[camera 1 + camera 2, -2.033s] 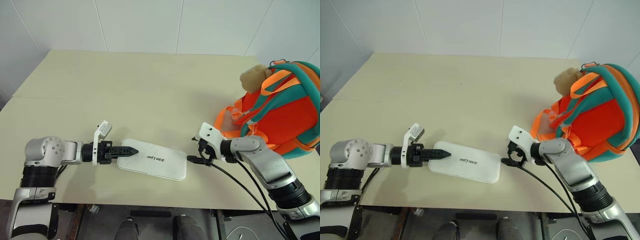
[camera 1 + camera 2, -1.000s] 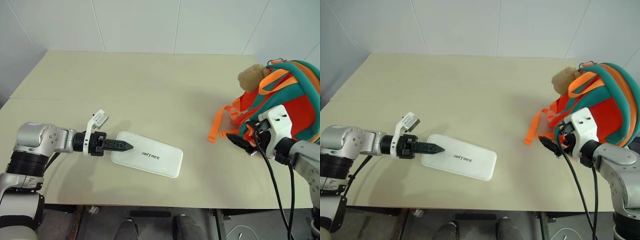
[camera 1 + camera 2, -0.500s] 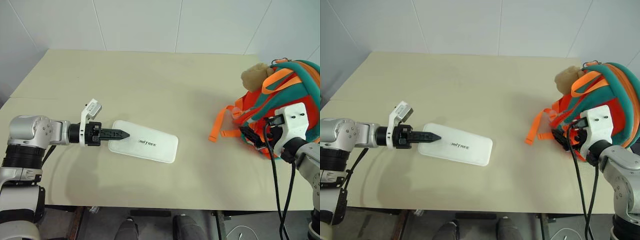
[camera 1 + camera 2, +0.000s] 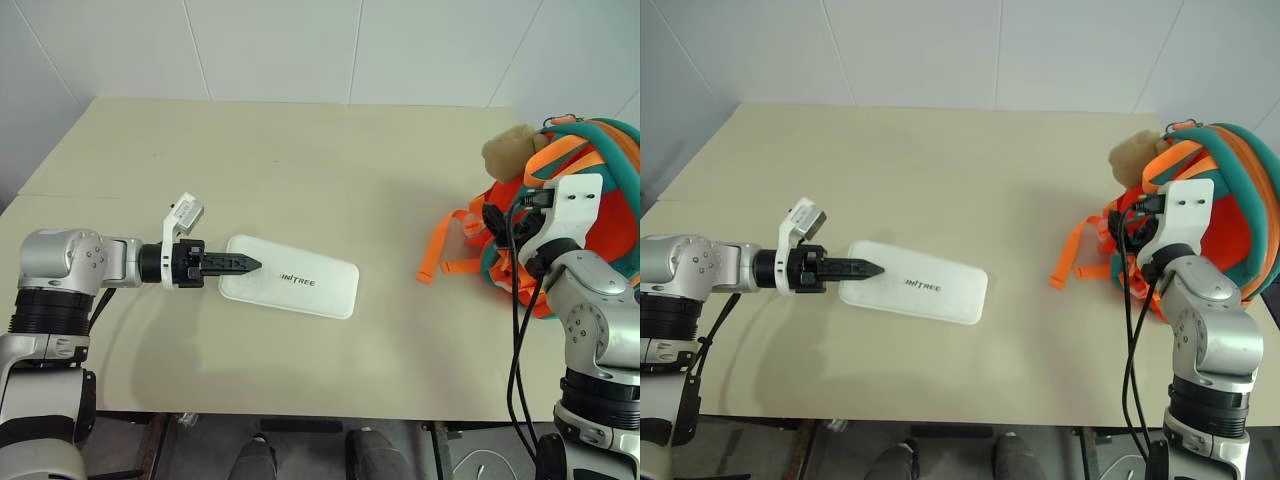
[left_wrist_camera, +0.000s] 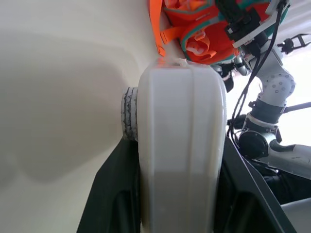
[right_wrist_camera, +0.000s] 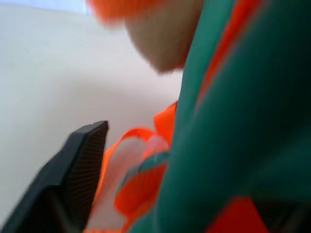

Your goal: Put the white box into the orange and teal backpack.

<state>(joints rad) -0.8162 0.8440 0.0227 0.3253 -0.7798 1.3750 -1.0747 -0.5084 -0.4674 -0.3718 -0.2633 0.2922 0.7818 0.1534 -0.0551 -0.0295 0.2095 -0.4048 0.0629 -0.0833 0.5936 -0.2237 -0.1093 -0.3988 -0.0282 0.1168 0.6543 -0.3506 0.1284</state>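
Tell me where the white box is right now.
In the head views the box lies flat on the table, well back from its front edge on the robot's left, its left end gripped by the left hand, well apart from the backpack at far right.

wide bare table (image 4: 300, 160) between the white box (image 4: 290, 282) and the backpack (image 4: 590, 215), open for a pass. only loose orange straps (image 4: 440, 255) lying in this gap, near the bag. left gripper (image 4: 245, 264) clamped on the near end of the box. right gripper (image 4: 493, 222) pressed against the bag front, fingers partly hidden, blocking this side. plush toy (image 4: 510, 150) on top.
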